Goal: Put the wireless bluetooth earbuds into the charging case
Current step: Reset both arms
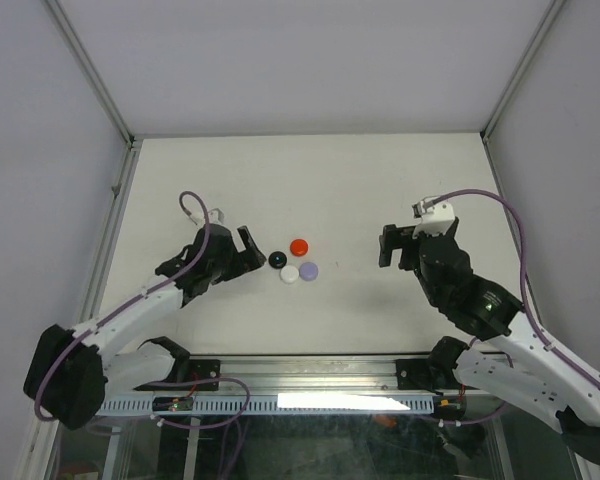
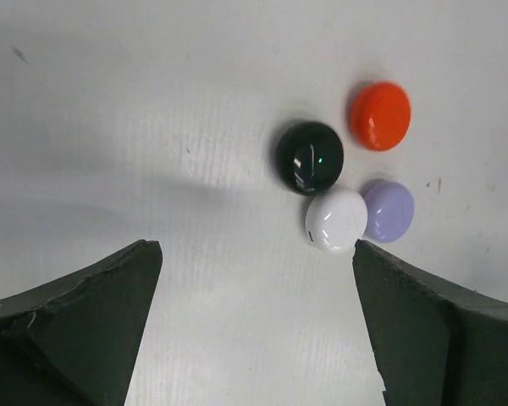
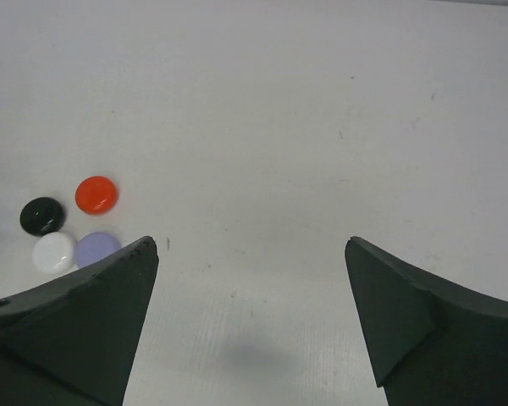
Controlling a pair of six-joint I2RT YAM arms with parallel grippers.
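- Top view: four small round charging cases lay in a tight cluster near the middle of the white tabletop (image 1: 330, 180). The red case (image 1: 299, 246) was farthest from the bases, and the black case (image 1: 277, 260) was to its left. The white case (image 1: 290, 273) and the lavender case (image 1: 309, 271) sat side by side on the near side.
- All four looked shut, so I could not tell whether any earbuds sat inside them.
- The left arm (image 1: 130, 310) reached in from the left. Its left jaws were low and just beside the black case, not touching it.
- The right arm (image 1: 480, 300) held the right jaws well apart from the cluster, off to the right, facing it.
- Left wrist view: the left jaws stood spread wide with only bare tabletop between them and nothing gripped.
- Beyond them were the black case (image 2: 310, 157) and the red case (image 2: 380, 116), near each other with a thin gap. The white case (image 2: 335, 220) pressed against the lavender case (image 2: 389, 211) (the white one carried a small dark mark on its edge).
- Right wrist view: the right jaws were also wide apart and empty.
- The red case (image 3: 96, 194), black case (image 3: 42, 215), white case (image 3: 53, 252) and lavender case (image 3: 96, 248) showed far off to the left. The lavender one was partly hidden behind the left-hand finger.
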